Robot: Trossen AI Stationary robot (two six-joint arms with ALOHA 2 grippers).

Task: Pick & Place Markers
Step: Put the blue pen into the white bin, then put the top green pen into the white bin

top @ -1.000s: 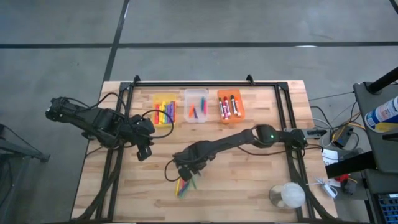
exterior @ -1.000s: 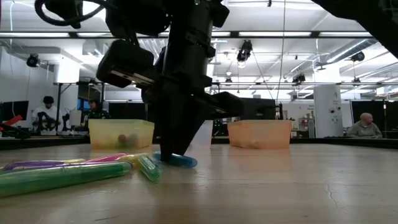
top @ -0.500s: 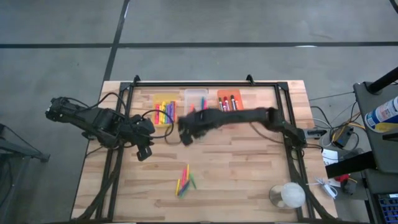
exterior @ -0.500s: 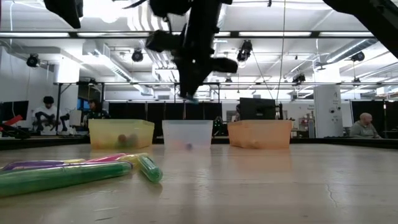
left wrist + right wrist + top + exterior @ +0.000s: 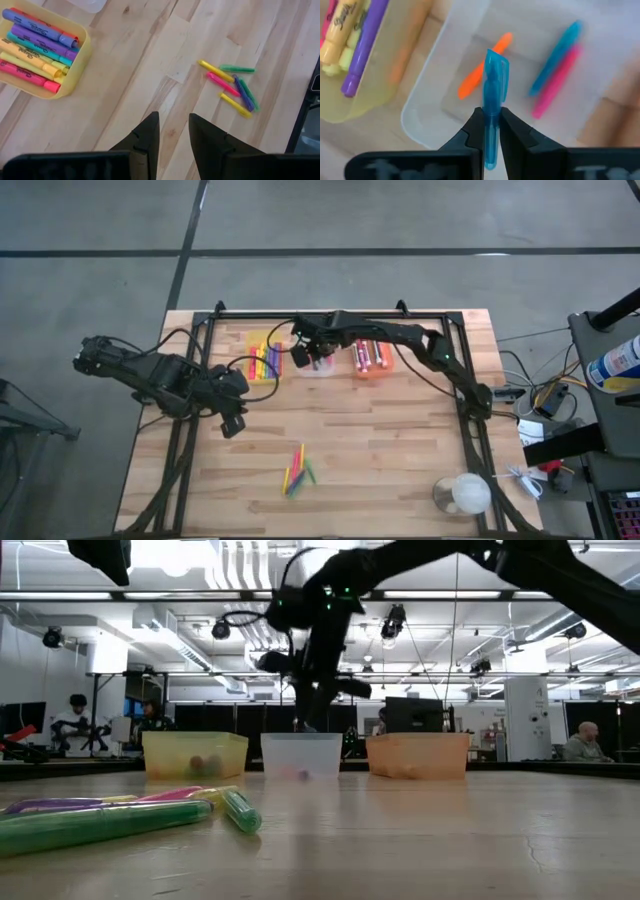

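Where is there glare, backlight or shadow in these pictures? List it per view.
Low view: bright ceiling lights behind turn the right end effector, over the clear bin, into a dark silhouette. High view: even light over the loose markers. Right wrist view: no glare on the blue marker it grips. Left wrist view: evenly lit table.

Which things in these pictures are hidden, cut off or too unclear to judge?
- Clear bin, high view: the right gripper, shut on the blue marker, covers most of it.
- Orange bin, low view: its cloudy wall hides the contents.
- Loose markers, low view: cut off by the picture's edge.
- Left gripper, high view: too dark to judge.
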